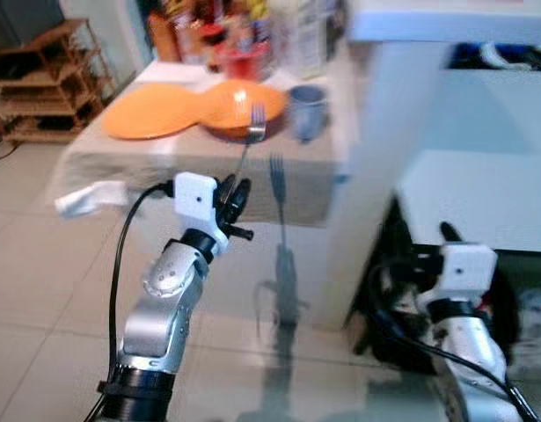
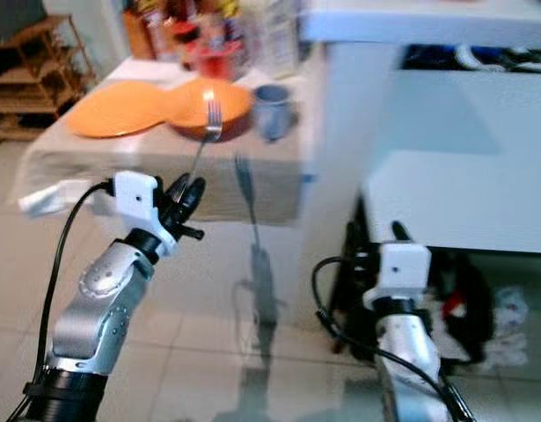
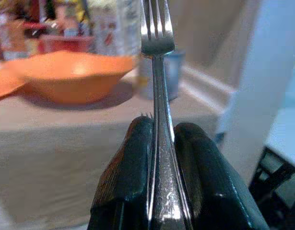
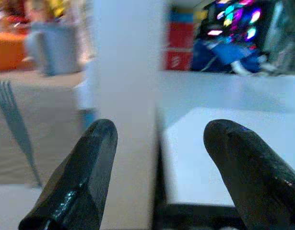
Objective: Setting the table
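We see the fork [image 3: 157, 120] clamped between the two black fingers [image 3: 125, 177] of the left gripper [image 1: 233, 195], its handle running up out of the grip and its tines pointing upward and toward the table [image 1: 191, 167]. It is a plain silver fork with a slim shiny handle and a narrow head. From the head views its tines stand in front of the orange bowl [image 1: 239, 107], with the gripper raised in the air short of the table edge. A shadow of the fork [image 1: 279, 189] falls on the beige tablecloth hanging down the table's front.

Beside the bowl we see an orange plate [image 1: 147, 112] touching or overlapping it on the left, and a blue cup [image 1: 307, 110] just to its right. Blurred bottles and jars [image 1: 226, 31] stand behind them. A wooden shelf [image 1: 46, 83] stands far left on the tiled floor.

Our right gripper [image 4: 159, 167] hangs low by a white cabinet [image 1: 464, 141], its fingers spread apart and holding nothing.
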`<state>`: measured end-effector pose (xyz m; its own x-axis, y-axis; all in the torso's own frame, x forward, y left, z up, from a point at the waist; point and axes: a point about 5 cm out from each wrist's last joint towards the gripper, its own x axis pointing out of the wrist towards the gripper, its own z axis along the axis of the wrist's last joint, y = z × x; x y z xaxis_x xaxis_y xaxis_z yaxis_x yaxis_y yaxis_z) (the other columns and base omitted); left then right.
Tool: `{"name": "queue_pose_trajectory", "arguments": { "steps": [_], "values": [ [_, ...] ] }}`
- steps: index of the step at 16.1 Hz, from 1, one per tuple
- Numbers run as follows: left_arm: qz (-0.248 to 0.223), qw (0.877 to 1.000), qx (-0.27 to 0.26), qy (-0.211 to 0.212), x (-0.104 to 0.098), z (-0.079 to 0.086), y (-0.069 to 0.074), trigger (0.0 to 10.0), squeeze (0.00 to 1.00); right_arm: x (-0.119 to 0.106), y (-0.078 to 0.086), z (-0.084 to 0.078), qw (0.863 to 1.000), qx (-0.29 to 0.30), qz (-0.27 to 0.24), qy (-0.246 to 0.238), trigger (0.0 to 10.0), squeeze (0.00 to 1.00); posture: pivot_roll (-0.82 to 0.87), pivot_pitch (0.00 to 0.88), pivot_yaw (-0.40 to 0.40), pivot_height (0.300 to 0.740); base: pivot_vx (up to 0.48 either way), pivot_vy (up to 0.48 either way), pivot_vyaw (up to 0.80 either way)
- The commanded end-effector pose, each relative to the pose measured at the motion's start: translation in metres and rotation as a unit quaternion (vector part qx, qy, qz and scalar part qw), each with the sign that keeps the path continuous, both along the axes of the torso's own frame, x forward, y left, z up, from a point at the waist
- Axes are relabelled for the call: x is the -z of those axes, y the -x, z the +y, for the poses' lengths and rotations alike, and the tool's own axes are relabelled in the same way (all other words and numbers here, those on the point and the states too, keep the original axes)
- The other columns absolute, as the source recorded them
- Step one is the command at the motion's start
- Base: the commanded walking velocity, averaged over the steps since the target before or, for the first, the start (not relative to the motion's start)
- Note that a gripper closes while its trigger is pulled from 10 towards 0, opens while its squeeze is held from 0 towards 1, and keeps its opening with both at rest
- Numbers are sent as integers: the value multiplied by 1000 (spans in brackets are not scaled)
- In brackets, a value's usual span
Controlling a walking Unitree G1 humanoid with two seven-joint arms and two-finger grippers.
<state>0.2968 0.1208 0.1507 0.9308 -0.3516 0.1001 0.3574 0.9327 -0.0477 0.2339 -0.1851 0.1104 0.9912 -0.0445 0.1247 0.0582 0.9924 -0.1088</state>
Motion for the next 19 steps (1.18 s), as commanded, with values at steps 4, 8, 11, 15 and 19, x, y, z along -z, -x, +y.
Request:
{"name": "queue_pose_trajectory", "arguments": {
  "steps": [4,8,11,15,19],
  "values": [
    [12,1000,-24,-14,6,9,-1,0,0,-5,-2,7,1000,-14,-10,-1,10000,0,-45,4,48,740,0,-475,0],
    [10,1000,-15,-20,5,4,-5,0,0,-6,-3,7,1000,-13,-12,3,10000,0,-52,1,53,740,0,-451,0],
    [8,1000,-8,-17,4,1,-5,0,0,-6,-2,7,1000,-11,-10,5,10000,0,-56,6,56,740,0,-425,0],
    [5,1000,3,-19,3,-3,-5,0,0,-4,-2,6,1000,-8,-7,5,10000,0,-58,7,58,740,0,-422,0],
    [2,1000,12,-23,1,-5,-8,0,0,-4,-2,7,1000,-7,-7,6,10000,0,-59,11,65,740,0,-422,0]
  ]
}}
